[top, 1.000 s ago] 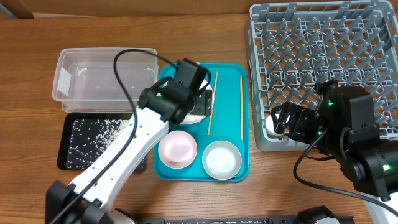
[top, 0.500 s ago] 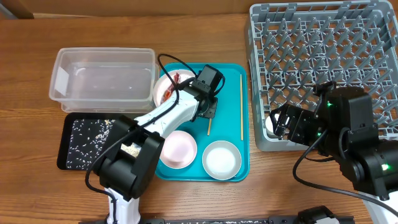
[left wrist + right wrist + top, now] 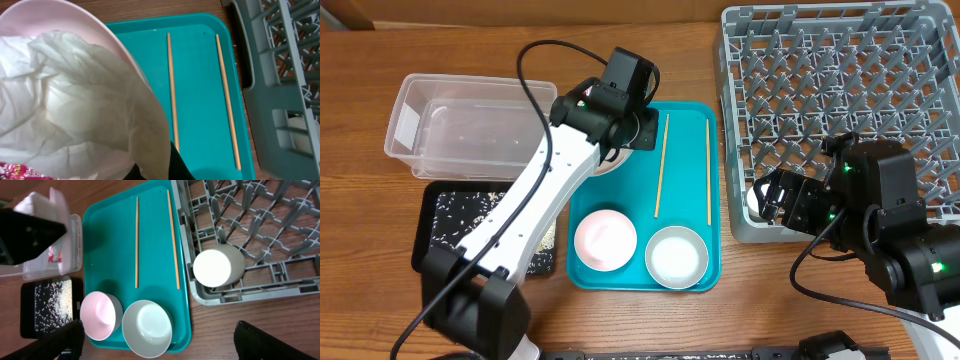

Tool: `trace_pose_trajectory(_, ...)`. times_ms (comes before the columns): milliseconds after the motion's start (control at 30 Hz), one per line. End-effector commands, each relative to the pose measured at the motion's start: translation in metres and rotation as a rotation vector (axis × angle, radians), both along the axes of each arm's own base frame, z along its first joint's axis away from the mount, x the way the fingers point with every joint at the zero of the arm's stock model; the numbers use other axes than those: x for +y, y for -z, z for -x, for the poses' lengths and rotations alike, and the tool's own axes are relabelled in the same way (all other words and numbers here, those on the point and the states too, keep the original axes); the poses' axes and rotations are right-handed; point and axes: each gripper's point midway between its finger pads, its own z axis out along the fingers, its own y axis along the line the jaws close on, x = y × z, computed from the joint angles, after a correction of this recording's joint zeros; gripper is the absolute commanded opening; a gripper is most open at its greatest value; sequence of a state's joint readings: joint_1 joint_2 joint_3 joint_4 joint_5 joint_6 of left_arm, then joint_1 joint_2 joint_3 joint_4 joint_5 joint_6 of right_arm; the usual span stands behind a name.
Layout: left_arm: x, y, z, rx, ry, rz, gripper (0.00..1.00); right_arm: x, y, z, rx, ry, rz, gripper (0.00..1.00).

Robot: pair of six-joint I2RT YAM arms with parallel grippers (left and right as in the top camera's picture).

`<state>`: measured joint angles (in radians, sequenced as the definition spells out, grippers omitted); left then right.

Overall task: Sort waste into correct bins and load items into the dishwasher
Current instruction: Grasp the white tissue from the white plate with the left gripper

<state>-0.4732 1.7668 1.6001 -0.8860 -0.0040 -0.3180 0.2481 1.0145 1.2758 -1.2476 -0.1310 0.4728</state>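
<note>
Grip first: the left pincer (image 3: 623, 138) is clamped on the rim of the large plate (image 3: 75, 22), which is tipped up at the edge of the clear tub (image 3: 470, 135), probably to slide the wrapper (image 3: 65, 100) in. Only the left wrist view shows that wrapper up close. The right wrist view shows the right pincer (image 3: 169, 342) spread empty and the cup (image 3: 215, 266) lying in the rack (image 3: 280, 230)
</note>
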Motion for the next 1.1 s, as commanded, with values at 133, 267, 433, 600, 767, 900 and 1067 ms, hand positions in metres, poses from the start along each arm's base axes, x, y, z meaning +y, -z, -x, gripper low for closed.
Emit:
trace_pose_trajectory(133, 0.027, -0.032, -0.004, -0.036, -0.039, 0.08, 0.04, -0.001, -0.001, -0.001, -0.01, 0.0, -0.003, 0.96)
trace_pose_trajectory(267, 0.0, -0.023, 0.003, -0.017, 0.025, 0.082, 0.04, 0.0, -0.002, -0.002, -0.016, 0.0, -0.004, 0.96)
trace_pose_trajectory(433, -0.049, 0.011, 0.011, 0.008, 0.115, 0.04, 0.04, -0.001, 0.0, 0.0, -0.004, -0.001, -0.002, 0.96)
trace_pose_trajectory(600, -0.053, 0.075, 0.011, 0.102, 0.036, -0.088, 0.04, -0.001, 0.0, 0.0, -0.001, -0.001, -0.001, 0.96)
trace_pose_trajectory(767, -0.045, 0.111, 0.008, 0.15, -0.009, -0.158, 0.04, -0.001, 0.0, 0.0, -0.002, -0.001, -0.001, 0.96)
trace_pose_trajectory(900, -0.046, 0.116, 0.01, 0.163, -0.003, -0.159, 0.08, -0.001, 0.0, 0.0, -0.001, -0.001, -0.001, 0.96)
trace_pose_trajectory(1067, -0.047, 0.117, 0.012, 0.176, 0.012, -0.155, 0.04, -0.001, 0.001, 0.001, 0.002, -0.001, -0.001, 0.96)
